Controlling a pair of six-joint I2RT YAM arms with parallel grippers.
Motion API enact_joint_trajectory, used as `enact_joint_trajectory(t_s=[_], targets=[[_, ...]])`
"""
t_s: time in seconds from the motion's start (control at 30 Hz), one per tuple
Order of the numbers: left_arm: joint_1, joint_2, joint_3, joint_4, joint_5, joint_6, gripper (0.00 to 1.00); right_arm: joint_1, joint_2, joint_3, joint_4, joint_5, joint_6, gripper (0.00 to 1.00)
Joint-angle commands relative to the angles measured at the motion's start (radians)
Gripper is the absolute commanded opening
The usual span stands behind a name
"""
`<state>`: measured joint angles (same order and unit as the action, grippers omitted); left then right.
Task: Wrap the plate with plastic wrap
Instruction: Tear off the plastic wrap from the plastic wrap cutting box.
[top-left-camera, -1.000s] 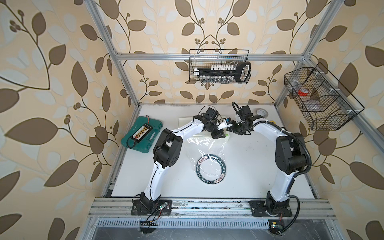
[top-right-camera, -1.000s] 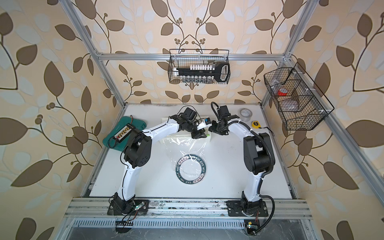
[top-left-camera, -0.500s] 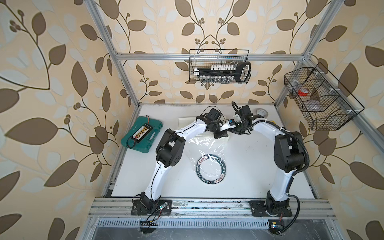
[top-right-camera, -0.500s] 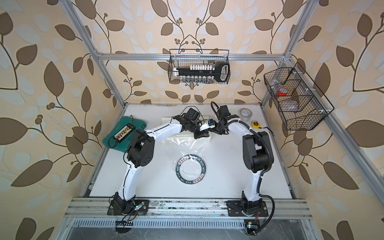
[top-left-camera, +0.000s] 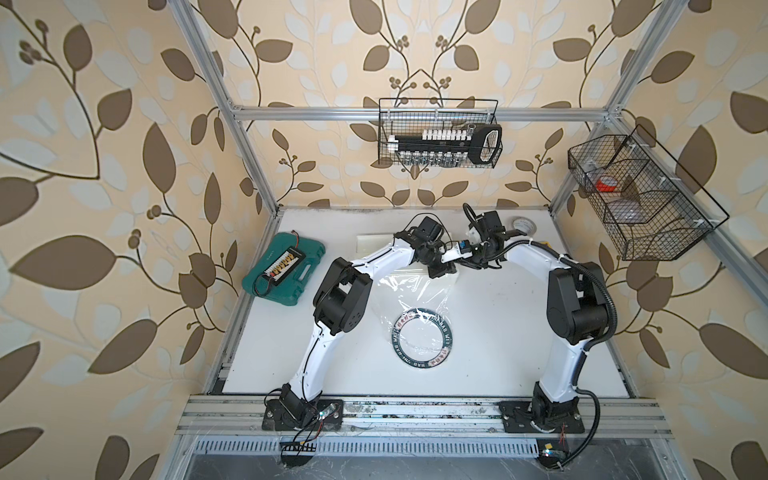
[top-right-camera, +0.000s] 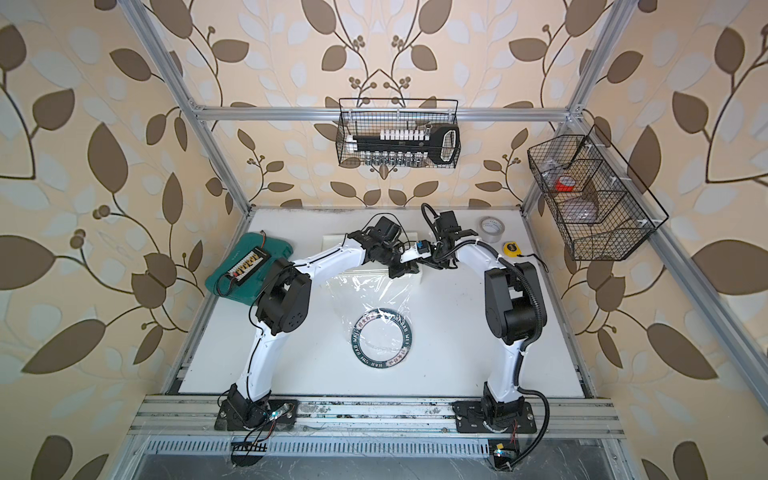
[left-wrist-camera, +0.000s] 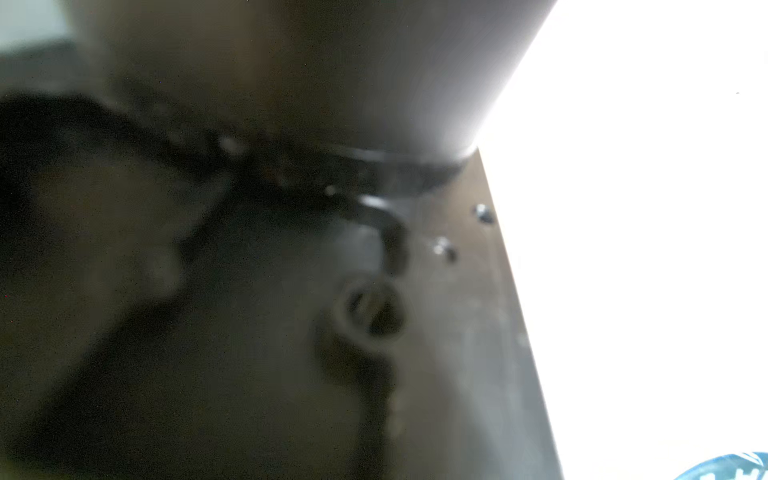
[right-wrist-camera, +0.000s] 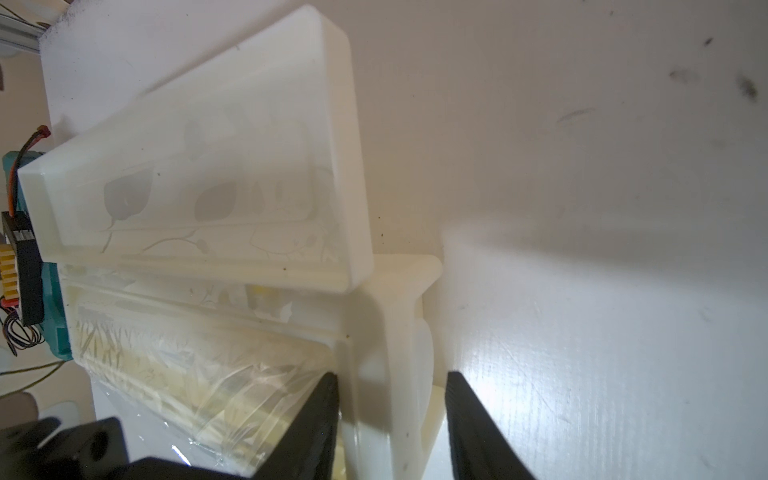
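Note:
The plate (top-left-camera: 415, 363) (top-right-camera: 374, 362) lies flat mid-table, its dark lettered rim around a white centre. Plastic wrap (top-left-camera: 409, 291) (top-right-camera: 368, 289) runs from the white dispenser box (top-left-camera: 374, 243) (right-wrist-camera: 208, 174) down over the plate's far part. Both arms meet at the box's right end. My left gripper (top-left-camera: 442, 269) (top-right-camera: 402, 269) hangs over the box edge where the film comes out. The left wrist view is dark and blurred, hiding its jaws. My right gripper (right-wrist-camera: 395, 415) (top-left-camera: 471, 261) straddles the box's end wall, one finger against it and a narrow gap at the other.
A green case (top-left-camera: 284, 270) carrying a small board sits at the left edge. At the back right are a grey tape roll (top-left-camera: 524, 226) and a yellow tape measure (top-right-camera: 510, 248). Wire baskets hang on the back wall (top-left-camera: 440, 137) and the right wall (top-left-camera: 640, 199).
My left gripper has edged a little to the right along the box, closer to the right gripper. The right arm, the film and the plate look unchanged.

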<state>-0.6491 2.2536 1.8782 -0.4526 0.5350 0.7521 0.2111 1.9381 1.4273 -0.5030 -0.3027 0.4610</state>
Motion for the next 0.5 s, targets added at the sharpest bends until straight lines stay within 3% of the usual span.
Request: enact_joint_trajectory(t_s=[0.0,0.2,0.47], targets=[[-0.014,0.018,0.022,-0.042,-0.010,0.029,0.04,0.002,0.053,0.003,-0.074,0.048,-0.037,0.42],[-0.014,-0.002,0.029,-0.092,-0.136,0.092,0.00,0.005,0.067,-0.016,-0.115,0.234,-0.067,0.36],[-0.007,-0.021,0.065,-0.212,-0.237,0.172,0.00,0.020,0.094,0.043,-0.157,0.345,-0.094,0.34]])
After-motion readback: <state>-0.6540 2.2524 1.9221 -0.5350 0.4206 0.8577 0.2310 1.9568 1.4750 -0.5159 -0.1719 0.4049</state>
